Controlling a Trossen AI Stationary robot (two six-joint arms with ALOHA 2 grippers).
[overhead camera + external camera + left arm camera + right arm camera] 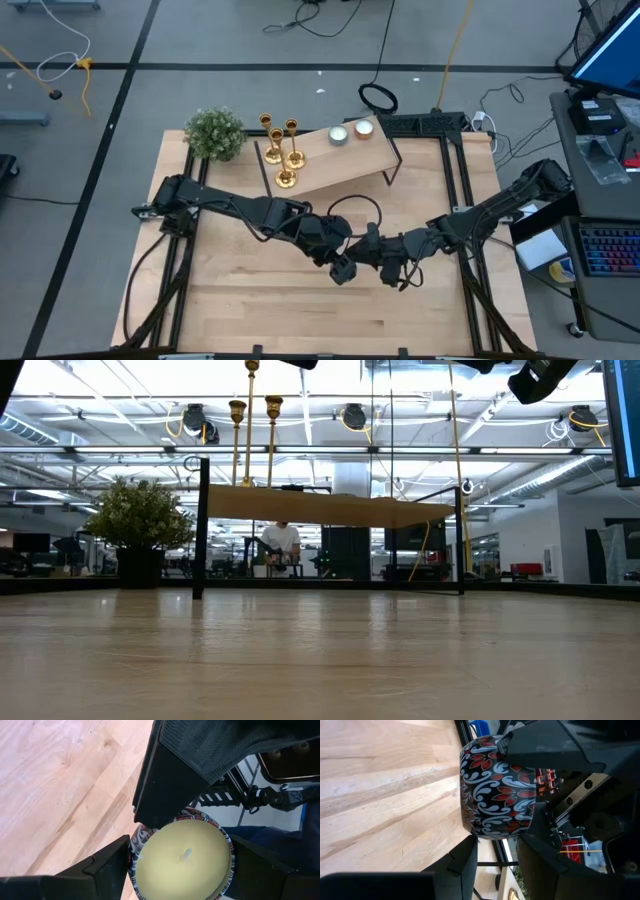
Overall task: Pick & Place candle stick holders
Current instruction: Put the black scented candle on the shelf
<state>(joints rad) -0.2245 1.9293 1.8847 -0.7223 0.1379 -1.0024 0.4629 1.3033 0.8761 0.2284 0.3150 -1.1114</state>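
I count one patterned candle tin (182,860), held between my left gripper (343,268) fingers, right gripper (392,266) narrowly parted beside it. Beyond, the shelf (345,160) carries three candle stick holders (282,152) and two tealights (351,131). No legible writing.

Three gold candle stick holders (281,150) stand upright in a tight cluster on the left end of a raised wooden shelf (345,160), toward eleven o'clock from the table's middle. Each has a round flat base, a slim stem and a small top cup, all shiny metal. One (266,135) stands at the back left, one (292,143) to its right, and the third (283,166) nearest the shelf's front edge. In the low view their stems (250,430) rise straight above the shelf top, close together.
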